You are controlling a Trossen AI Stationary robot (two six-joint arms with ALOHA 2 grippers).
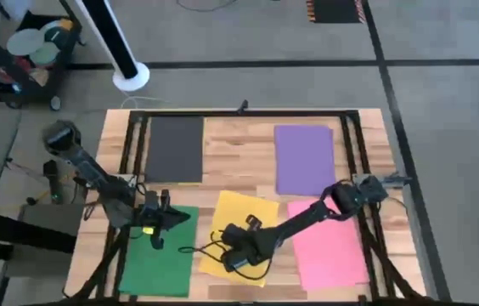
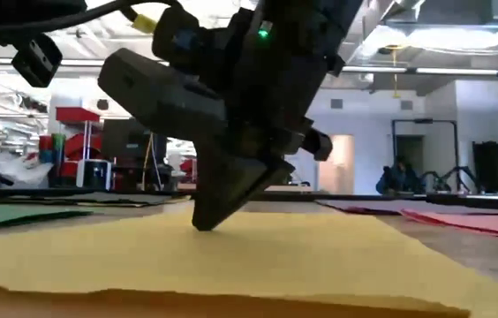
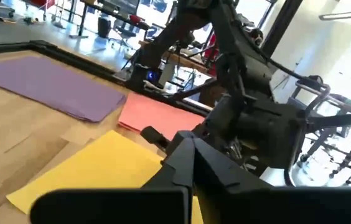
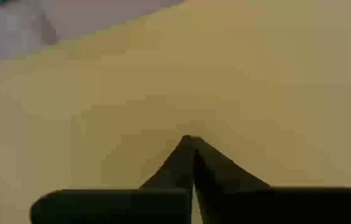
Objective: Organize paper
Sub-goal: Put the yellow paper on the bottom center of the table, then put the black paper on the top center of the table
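At 7 o'clock on the wooden table (image 1: pixel 239 144), lying flat: green sheet (image 1: pixel 159 259), near edge just short of the board's front rim. Hovering over its far right corner: left gripper (image 1: pixel 156 231), fingers shut, tips together, nothing visibly held. At 11 o'clock, lying square: dark grey sheet (image 1: pixel 175 149). At 6 o'clock, sitting skewed, not parallel with the rest: yellow sheet (image 1: pixel 238 242). Pressing down on it near its middle: right gripper (image 1: pixel 238 255), fingers pinched together to a point, tips touching the yellow surface in the low and right wrist views, grasping nothing. At 1 o'clock, lying square: purple sheet (image 1: pixel 304 157). At 5 o'clock, just beside the yellow one: pink sheet (image 1: pixel 326 242), partly under the right forearm.

Judging handling: thin, very light, limp, lying flush on wood so no edge offering itself for pinching. Likely sliding easily under a pressed fingertip; likely buckling or creasing if pushed from one corner only. Best hold probably pressing near the middle and dragging, or sliding an edge past the table rim and then pinching that overhang. Risking dragging a neighbouring sheet where edges are nearly meeting.
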